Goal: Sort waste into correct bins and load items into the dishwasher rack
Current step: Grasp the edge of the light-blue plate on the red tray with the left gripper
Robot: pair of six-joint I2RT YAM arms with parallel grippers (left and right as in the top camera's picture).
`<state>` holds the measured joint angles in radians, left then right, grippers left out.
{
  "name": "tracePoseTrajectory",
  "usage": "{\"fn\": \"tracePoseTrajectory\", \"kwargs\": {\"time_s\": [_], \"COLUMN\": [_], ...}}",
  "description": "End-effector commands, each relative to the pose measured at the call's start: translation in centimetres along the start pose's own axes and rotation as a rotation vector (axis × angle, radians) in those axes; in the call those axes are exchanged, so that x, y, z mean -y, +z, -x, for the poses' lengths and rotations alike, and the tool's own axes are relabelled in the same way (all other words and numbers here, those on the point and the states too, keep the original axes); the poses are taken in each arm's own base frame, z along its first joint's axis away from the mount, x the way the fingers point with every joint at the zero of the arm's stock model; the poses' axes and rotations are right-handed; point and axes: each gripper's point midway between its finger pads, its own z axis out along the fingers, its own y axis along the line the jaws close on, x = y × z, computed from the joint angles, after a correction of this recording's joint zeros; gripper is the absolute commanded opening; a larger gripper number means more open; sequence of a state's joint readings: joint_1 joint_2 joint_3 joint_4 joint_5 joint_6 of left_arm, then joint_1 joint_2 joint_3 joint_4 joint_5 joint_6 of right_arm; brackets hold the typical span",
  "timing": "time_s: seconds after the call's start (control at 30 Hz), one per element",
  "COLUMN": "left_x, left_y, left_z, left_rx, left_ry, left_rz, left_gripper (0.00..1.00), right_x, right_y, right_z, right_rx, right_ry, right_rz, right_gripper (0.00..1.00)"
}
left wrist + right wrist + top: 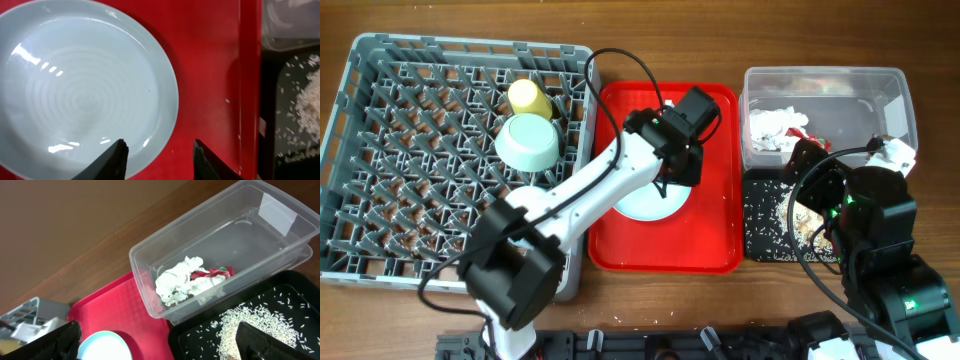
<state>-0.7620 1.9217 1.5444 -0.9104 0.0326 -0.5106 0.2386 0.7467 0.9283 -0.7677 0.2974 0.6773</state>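
The light blue-green plate (655,207) (85,90) lies on the flat red tray (715,235). My left gripper (680,150) (159,150) is open and empty, above the plate's rim. The grey dishwasher rack (380,120) holds the yellow cup (530,96) and two pale bowls (528,142). The clear tub (825,85) (240,235) holds the white napkin (775,128) (180,280) and the red wrapper (216,272). The black tray (765,235) (300,300) holds rice crumbs (250,320). My right gripper (815,175) (160,347) is open and empty above the black tray. I see no spoon or fork.
The red tray (210,75) (115,310) sits between the rack and the two bins, close to each. The left arm reaches across the rack's front right corner. A rack corner (30,312) shows at the left of the right wrist view. The table is brown wood (920,230).
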Motion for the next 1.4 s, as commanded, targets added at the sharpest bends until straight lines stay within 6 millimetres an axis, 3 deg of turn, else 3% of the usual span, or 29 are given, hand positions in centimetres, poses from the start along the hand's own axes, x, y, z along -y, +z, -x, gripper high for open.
{"fn": "tracePoseTrajectory", "kwargs": {"time_s": [0.0, 0.07, 0.2, 0.43, 0.63, 0.83, 1.37], "left_x": [-0.6, -0.8, -0.6, 2.1, 1.9, 0.8, 0.7], "left_y": [2.7, 4.2, 5.4, 5.8, 6.6, 9.9, 10.0], "left_z": [0.3, 0.0, -0.6, -2.1, -2.0, -3.4, -3.4], "left_rx": [-0.009, -0.032, -0.055, -0.045, -0.010, -0.079, -0.073], "left_ry": [0.006, 0.006, 0.015, 0.086, 0.110, 0.113, 0.119], "left_rz": [0.047, 0.062, 0.072, 0.048, 0.101, 0.151, 0.164], "left_gripper": [0.41, 0.41, 0.37, 0.37, 0.36, 0.36, 0.30], "right_x": [0.0, 0.0, 0.0, 0.0, 0.0, 0.0, 0.0], "right_y": [-0.4, -0.4, -0.4, -0.4, -0.4, -0.4, -0.4], "right_z": [0.8, 0.8, 0.8, 0.8, 0.8, 0.8, 0.8], "right_rx": [0.027, 0.027, 0.027, 0.027, 0.027, 0.027, 0.027], "right_ry": [0.014, 0.013, 0.014, 0.014, 0.014, 0.014, 0.014], "right_rz": [-0.001, -0.002, -0.002, -0.002, -0.002, -0.002, -0.002], "right_gripper": [1.00, 1.00, 1.00, 0.98, 1.00, 1.00, 1.00]}}
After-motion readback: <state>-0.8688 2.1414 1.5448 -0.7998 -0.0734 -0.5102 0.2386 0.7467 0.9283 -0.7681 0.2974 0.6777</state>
